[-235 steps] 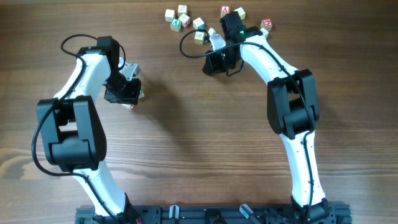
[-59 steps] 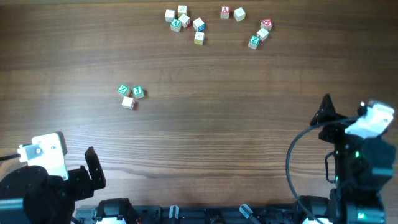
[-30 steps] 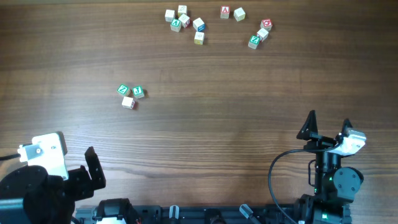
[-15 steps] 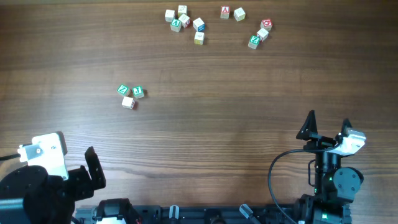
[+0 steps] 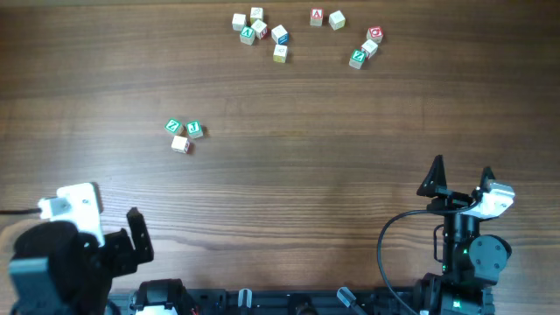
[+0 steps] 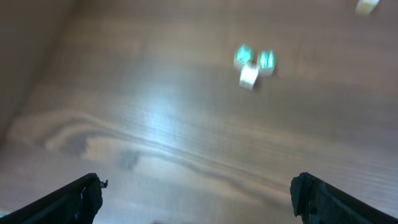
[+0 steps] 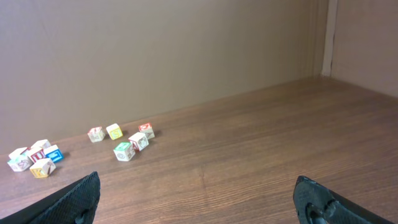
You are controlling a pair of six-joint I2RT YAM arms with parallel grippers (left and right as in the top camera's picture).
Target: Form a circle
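— Looking outward from my left gripper (image 6: 198,190): jaws spread wide, holding nothing. The circle (image 6: 252,62), a tight trio of tiny pale wooden letter cubes, two green-faced and one pale with red, lies well ahead, right of centre, on the brown wooden table (image 6: 155,124).
— And the right gripper (image 7: 198,186)?
— Wide open, empty too. Its camera shows the loose scatter of red, green and blue lettered cubes (image 7: 124,146); overhead shows both groups whole, well apart.

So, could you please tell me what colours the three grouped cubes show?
Two green-faced cubes, one pale cube with red; clearest in the overhead view.
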